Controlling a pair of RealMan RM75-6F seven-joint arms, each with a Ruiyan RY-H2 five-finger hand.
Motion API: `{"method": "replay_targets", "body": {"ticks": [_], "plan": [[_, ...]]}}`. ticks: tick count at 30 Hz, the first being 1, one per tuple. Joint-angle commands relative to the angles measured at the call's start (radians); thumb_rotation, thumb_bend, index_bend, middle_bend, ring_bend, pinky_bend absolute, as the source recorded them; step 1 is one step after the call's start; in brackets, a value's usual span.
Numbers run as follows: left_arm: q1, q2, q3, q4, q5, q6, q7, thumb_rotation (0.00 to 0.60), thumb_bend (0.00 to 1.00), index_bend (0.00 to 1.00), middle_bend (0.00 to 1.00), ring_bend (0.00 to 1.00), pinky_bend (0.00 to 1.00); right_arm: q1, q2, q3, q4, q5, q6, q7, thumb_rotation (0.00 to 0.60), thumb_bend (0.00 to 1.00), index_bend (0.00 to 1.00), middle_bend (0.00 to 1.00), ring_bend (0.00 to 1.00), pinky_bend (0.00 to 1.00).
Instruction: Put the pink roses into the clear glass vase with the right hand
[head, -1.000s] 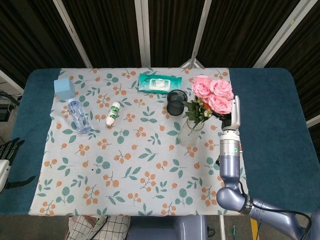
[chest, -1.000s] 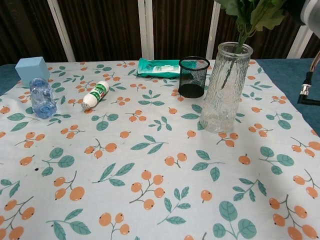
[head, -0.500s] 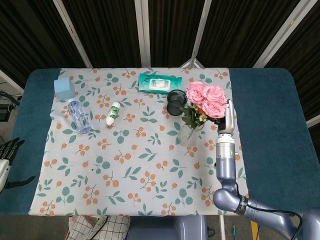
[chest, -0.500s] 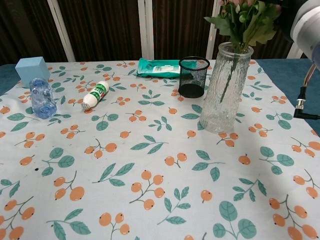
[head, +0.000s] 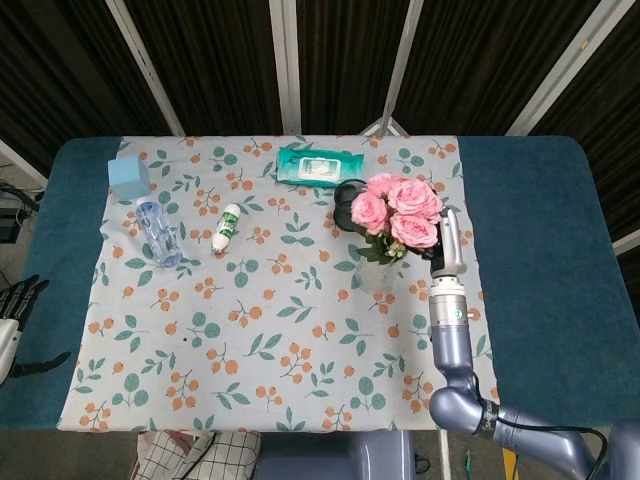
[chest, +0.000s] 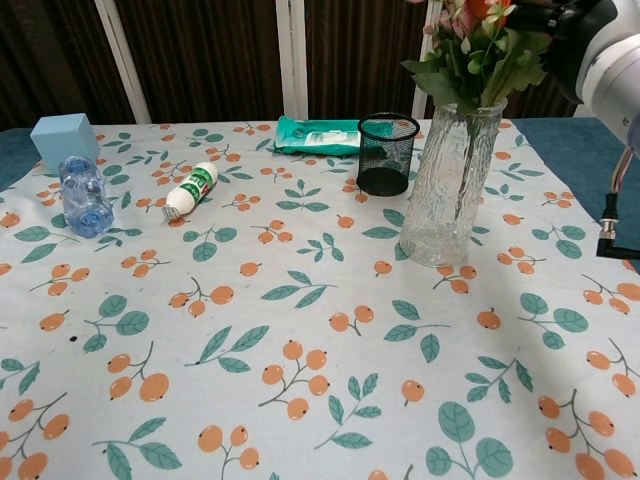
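Although the right robot hand (chest: 572, 40) sits mostly behind the foliage at the top right of the chest view, it appears to be gripping the pink roses (head: 395, 207) just under the blooms — its fingers themselves cannot be made out. The stems already run down inside the clear glass vase (chest: 446, 180), which stands a little right of the table's middle, just beside a black mesh cup (chest: 387, 152). I judge the bunch light and soft: petals bruise and the thin stems bend, so the bundled stems below the leaves are the place to hold, not the flower heads. The vase looks tall, narrow and fragile — a sideways tug could tip it. The left robot hand (head: 14, 305) rests apart, off the table's left edge, holding nothing.
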Motion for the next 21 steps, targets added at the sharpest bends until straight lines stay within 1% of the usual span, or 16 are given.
{"method": "replay_targets", "body": {"ticks": [1, 3, 5, 6, 11, 14, 17, 21], "plan": [[0.000, 0.000, 0.000, 0.000, 0.000, 0.001, -0.001, 0.600, 0.00, 0.00, 0.00, 0.00, 0.00, -0.006, 0.010, -0.010, -0.007, -0.006, -0.012, -0.005, 0.600, 0.39, 0.18, 0.35, 0.30, 0.32], [0.000, 0.000, 0.000, 0.001, 0.001, 0.000, -0.003, 0.600, 0.00, 0.00, 0.00, 0.00, 0.00, -0.009, 0.015, -0.012, -0.014, -0.007, -0.017, -0.006, 0.600, 0.37, 0.07, 0.25, 0.20, 0.25], [0.000, 0.001, 0.000, 0.000, 0.001, 0.000, -0.004, 0.600, 0.00, 0.00, 0.00, 0.00, 0.00, -0.012, 0.021, -0.015, -0.021, -0.008, -0.021, -0.010, 0.600, 0.35, 0.01, 0.20, 0.15, 0.21], [0.000, 0.001, 0.000, 0.001, 0.002, 0.001, -0.004, 0.600, 0.00, 0.00, 0.00, 0.00, 0.00, -0.014, 0.025, -0.017, -0.026, -0.009, -0.023, -0.011, 0.600, 0.34, 0.00, 0.18, 0.12, 0.18], [0.000, 0.000, 0.000, 0.000, 0.001, 0.001, -0.003, 0.600, 0.00, 0.00, 0.00, 0.00, 0.00, -0.031, 0.055, -0.035, -0.063, -0.010, -0.045, -0.021, 0.600, 0.30, 0.00, 0.06, 0.02, 0.09], [0.000, -0.001, 0.000, 0.000, 0.002, 0.003, -0.001, 0.600, 0.00, 0.00, 0.00, 0.00, 0.00, -0.049, 0.073, -0.053, -0.087, -0.020, -0.046, -0.022, 0.600, 0.28, 0.00, 0.01, 0.00, 0.07], [0.001, -0.001, 0.001, 0.000, 0.003, 0.004, 0.001, 0.600, 0.00, 0.00, 0.00, 0.00, 0.00, -0.066, 0.095, -0.069, -0.107, -0.039, -0.041, -0.030, 0.600, 0.28, 0.00, 0.00, 0.00, 0.06], [0.001, -0.001, 0.002, -0.002, 0.006, 0.005, 0.003, 0.600, 0.00, 0.00, 0.00, 0.00, 0.00, -0.088, 0.143, -0.076, -0.142, -0.030, -0.055, -0.044, 0.600, 0.28, 0.00, 0.00, 0.00, 0.06]]}}
